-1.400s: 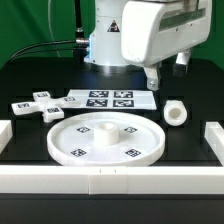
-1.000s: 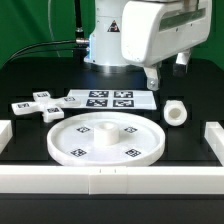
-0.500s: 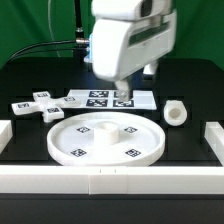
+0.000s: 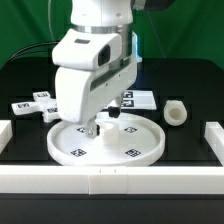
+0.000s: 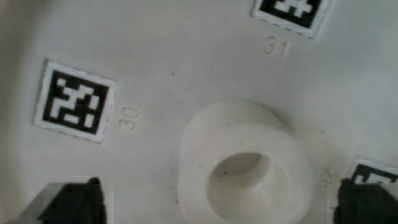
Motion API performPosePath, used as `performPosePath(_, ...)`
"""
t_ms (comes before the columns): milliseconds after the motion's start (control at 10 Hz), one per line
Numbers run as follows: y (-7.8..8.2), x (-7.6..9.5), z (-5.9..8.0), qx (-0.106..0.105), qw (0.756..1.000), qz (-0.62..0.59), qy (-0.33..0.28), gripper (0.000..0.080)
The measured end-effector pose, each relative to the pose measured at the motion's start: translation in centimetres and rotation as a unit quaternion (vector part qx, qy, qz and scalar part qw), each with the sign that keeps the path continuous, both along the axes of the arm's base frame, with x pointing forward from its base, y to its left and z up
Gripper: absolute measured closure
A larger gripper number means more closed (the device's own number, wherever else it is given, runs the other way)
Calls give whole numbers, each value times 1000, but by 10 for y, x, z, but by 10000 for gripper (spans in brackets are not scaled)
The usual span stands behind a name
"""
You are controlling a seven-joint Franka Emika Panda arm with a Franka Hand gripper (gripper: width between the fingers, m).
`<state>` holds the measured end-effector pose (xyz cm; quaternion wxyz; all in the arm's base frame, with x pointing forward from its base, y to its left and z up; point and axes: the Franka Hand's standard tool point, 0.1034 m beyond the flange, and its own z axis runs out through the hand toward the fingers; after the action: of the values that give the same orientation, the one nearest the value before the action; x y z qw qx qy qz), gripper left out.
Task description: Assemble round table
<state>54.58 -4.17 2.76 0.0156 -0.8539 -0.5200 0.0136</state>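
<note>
White plastic runs along the near edge: a long smooth rail [image 4: 110, 182] with a square profile, and shorter rail pieces stand at either side. Behind it, on the matte black table [image 4: 187, 147], lies the disc [image 4: 150, 148], large, round and flat, with a raised rim and small black-and-white square tags [image 4: 131, 152] dotted over its top.

Above the middle of the disc hangs the gripper [image 4: 93, 127], under the arm's bulky, glossy white shell. The wrist view looks straight down on the disc [image 5: 160, 60]. Its surface is slightly grainy, and a rounded hub [image 5: 240, 160] with a hollow centre rises from it. The two dark fingertips [image 5: 71, 202] stand wide apart on either side of this hub with nothing held between them, and I cannot tell if they touch the disc.

Further back, toward the exterior view's right, the leg [image 4: 176, 113] lies on its side, a stubby cylinder with its open end showing, well apart from the disc. On the exterior view's left the cross-shaped foot [image 4: 33, 104] lies flat, partly hidden behind the arm. Beyond, the thin marker board [image 4: 142, 98] peeks out.
</note>
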Motion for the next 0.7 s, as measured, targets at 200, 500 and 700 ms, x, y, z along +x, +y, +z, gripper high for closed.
performPosePath(200, 1, -2, -6, 1, 1000, 0, 4, 150)
performPosePath(500, 2, -6, -14, 2, 1000, 0, 11, 150)
performPosePath(700, 3, -6, -14, 2, 1000, 1, 11, 273)
